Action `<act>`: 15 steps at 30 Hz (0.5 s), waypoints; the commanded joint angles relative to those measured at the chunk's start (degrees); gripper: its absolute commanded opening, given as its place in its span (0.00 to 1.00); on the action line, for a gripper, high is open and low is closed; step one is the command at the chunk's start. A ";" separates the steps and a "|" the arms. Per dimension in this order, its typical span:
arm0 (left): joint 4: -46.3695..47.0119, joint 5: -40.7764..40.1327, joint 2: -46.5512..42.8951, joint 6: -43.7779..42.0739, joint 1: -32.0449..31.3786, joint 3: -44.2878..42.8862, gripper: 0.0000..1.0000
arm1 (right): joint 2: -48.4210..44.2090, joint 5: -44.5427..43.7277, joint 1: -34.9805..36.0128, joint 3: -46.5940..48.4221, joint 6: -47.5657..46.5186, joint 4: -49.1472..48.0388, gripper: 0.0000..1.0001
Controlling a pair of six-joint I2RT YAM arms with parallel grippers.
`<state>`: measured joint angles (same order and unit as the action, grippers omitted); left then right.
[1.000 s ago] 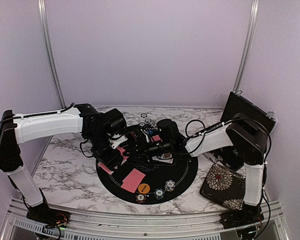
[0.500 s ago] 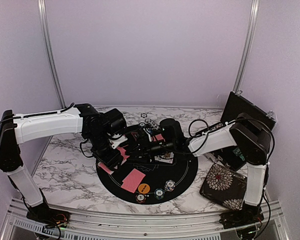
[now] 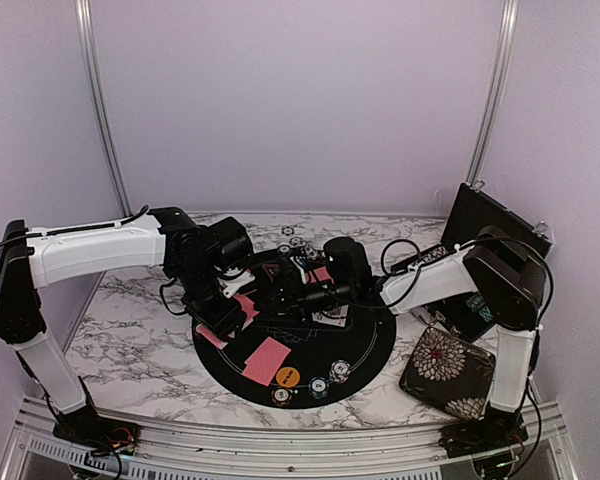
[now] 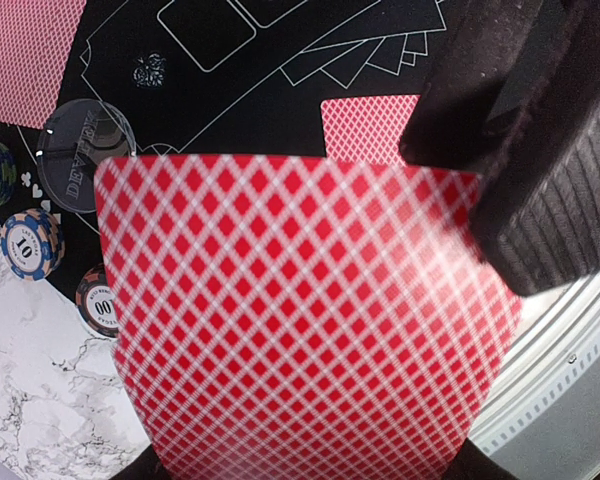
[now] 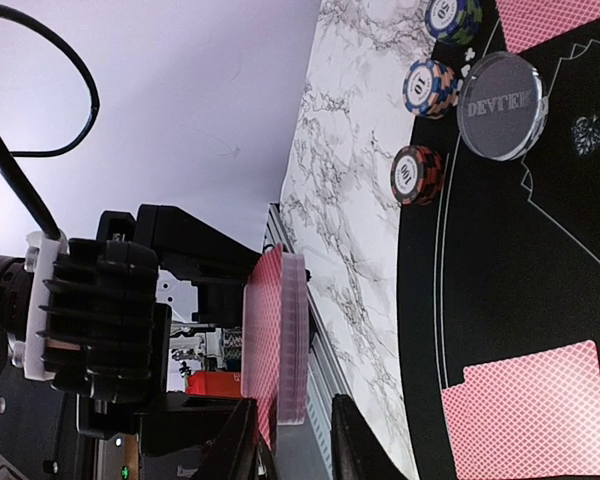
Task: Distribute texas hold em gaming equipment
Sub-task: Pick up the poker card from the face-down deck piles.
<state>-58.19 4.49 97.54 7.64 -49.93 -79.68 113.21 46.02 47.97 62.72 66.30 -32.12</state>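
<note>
My left gripper (image 3: 230, 308) is shut on a deck of pink-red-backed playing cards (image 3: 244, 304), held on edge above the left side of the black round mat (image 3: 370, 345). In the left wrist view the deck (image 4: 300, 320) fills the centre of the frame. My right gripper (image 5: 298, 445) is open around the deck's end (image 5: 294, 340). One fingertip (image 5: 242, 440) lies against the outermost card (image 5: 265, 340), which stands slightly off the rest. The other fingertip (image 5: 355, 440) is clear of the deck. Single cards (image 3: 268, 358) lie face down on the mat.
Striped poker chips (image 3: 318, 386) and an orange button disc (image 3: 288, 377) sit at the mat's near edge. A clear dealer button (image 5: 500, 105) and more chips (image 5: 417, 175) lie at its far edge. A floral pouch (image 3: 445, 370) and a black case (image 3: 490, 240) are on the right.
My right gripper's jaws have narrowed around the deck's end and its wrist has shifted slightly right. The left arm and the deck have stayed still.
</note>
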 commanded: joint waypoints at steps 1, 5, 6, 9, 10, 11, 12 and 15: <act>-0.60 0.13 -0.20 -0.48 0.11 -0.39 0.44 | -2.24 0.74 -0.16 0.04 0.86 -1.89 0.23; -0.60 0.21 -0.12 -0.52 0.17 -0.50 0.44 | -2.32 0.82 0.26 -0.35 1.22 -2.22 0.22; -0.60 0.17 -0.03 -0.52 0.14 -0.49 0.44 | -2.28 0.78 0.31 -0.46 1.44 -2.46 0.22; -0.60 0.21 -0.02 -0.52 0.19 -0.56 0.44 | -2.12 0.91 0.46 -0.81 1.94 -3.12 0.20; -0.60 0.17 0.03 -0.52 0.18 -0.53 0.44 | -2.11 0.90 0.44 -0.88 2.06 -3.30 0.19; -0.56 0.26 0.02 -0.52 0.18 -0.56 0.44 | -2.11 0.91 0.46 -0.93 2.02 -3.30 0.19; -0.60 0.25 0.02 -0.52 0.25 -0.49 0.44 | -2.11 0.89 0.46 -0.93 2.01 -3.30 0.18; -0.60 0.28 0.10 -0.52 0.21 -0.64 0.44 | -1.89 1.14 0.55 -0.78 2.16 -3.47 0.16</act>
<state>-58.17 4.49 97.54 7.64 -49.93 -79.68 112.60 46.28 48.18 61.76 67.79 -33.65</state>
